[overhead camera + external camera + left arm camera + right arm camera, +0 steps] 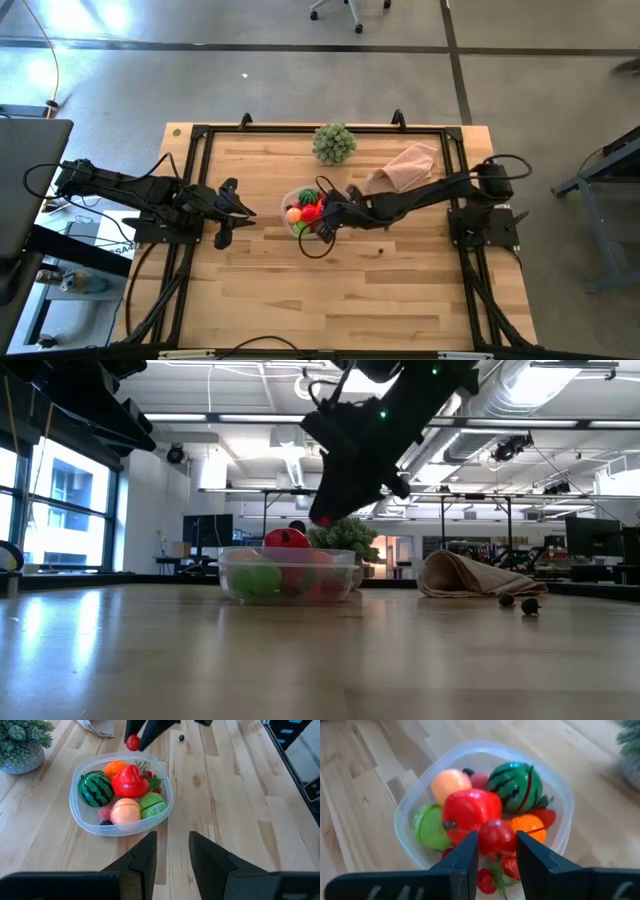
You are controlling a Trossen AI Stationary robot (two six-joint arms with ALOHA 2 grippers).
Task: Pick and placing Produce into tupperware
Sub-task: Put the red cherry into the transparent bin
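The clear tupperware (303, 212) stands mid-table on its base, with its rim also in the left wrist view (75, 815). Inside lie a striped dark green piece (96, 790), a red piece (131, 781), an orange one (115, 767), a pink one (125, 811) and a light green one (152, 805). My right gripper (496, 851) hangs just over the tupperware's right side, shut on a small red berry (496, 837). My left gripper (171, 851) is mostly shut, well above the table to the left of the tupperware, and touches nothing. My right gripper pinches the small red berry (132, 742) between its two fingers (467, 852), one on each side of the round body. The fingers slant down from the table's right side. The berry is lifted clear, just above the produce in the tupperware.
A pale green leafy ball in a pot (334, 143) stands near the far edge. A pinkish-beige cloth (405, 167) lies beside it under my right arm. Small dark berries (530, 605) lie on the bare wood right of the tupperware. A black frame (196, 180) edges the table.
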